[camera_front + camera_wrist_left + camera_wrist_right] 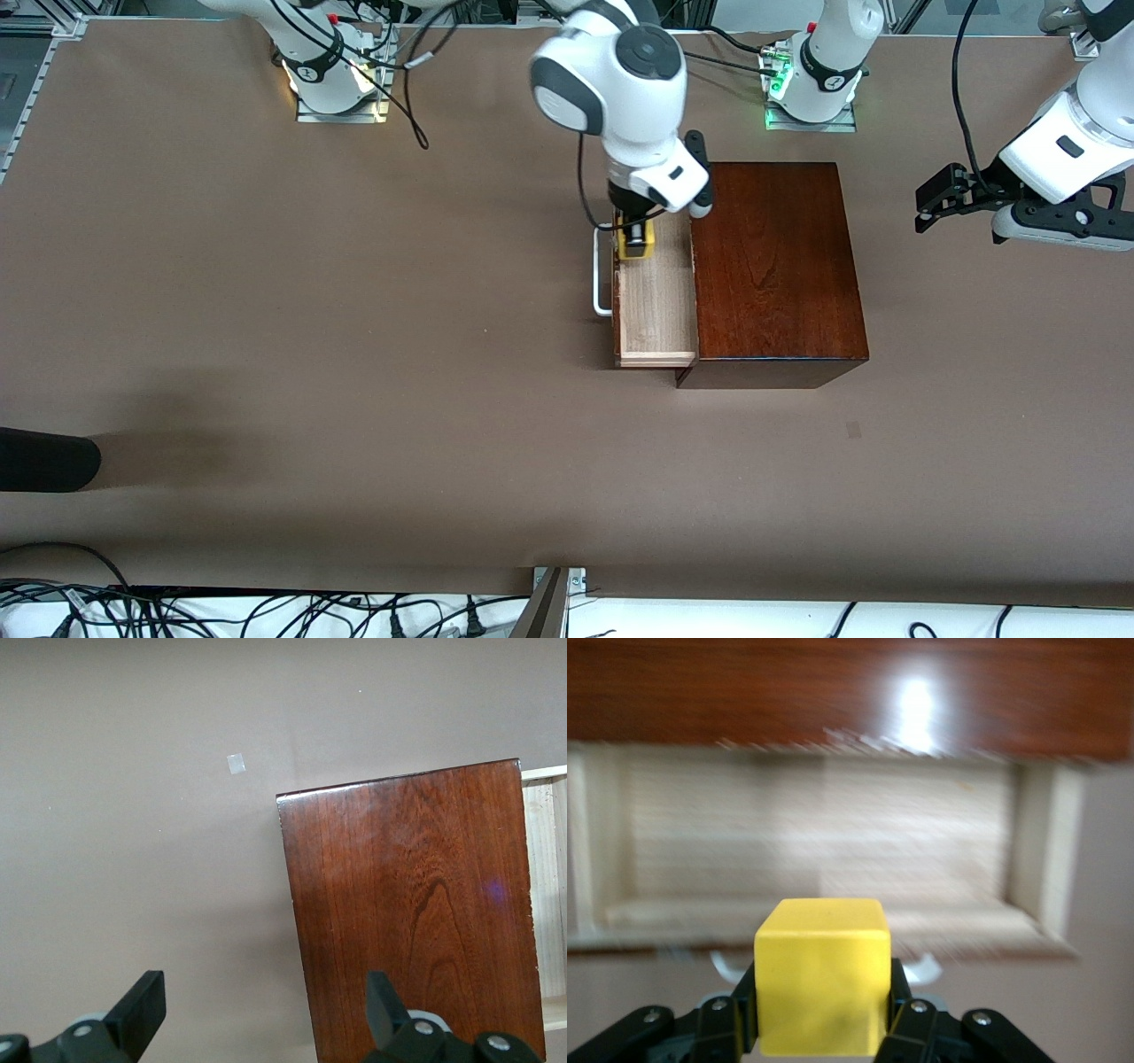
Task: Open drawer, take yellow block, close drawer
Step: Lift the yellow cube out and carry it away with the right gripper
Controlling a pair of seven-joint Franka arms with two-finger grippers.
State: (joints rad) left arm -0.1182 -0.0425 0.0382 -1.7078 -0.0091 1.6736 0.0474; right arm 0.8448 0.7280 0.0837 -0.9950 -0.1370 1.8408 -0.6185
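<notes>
Block (822,974) is pinched between the right gripper's (634,237) fingers over the open drawer (654,306), so lift straight up clear of its walls, while the left gripper (266,1010) waits open beside the box (775,266).

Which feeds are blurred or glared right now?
Right wrist view: wooden box and drawer are motion-smeared, with a glare spot on the box, while the yellow block stays sharp. Left wrist view: crisp, with a faint purple fleck. Front view: sharp, with soft shadows.
</notes>
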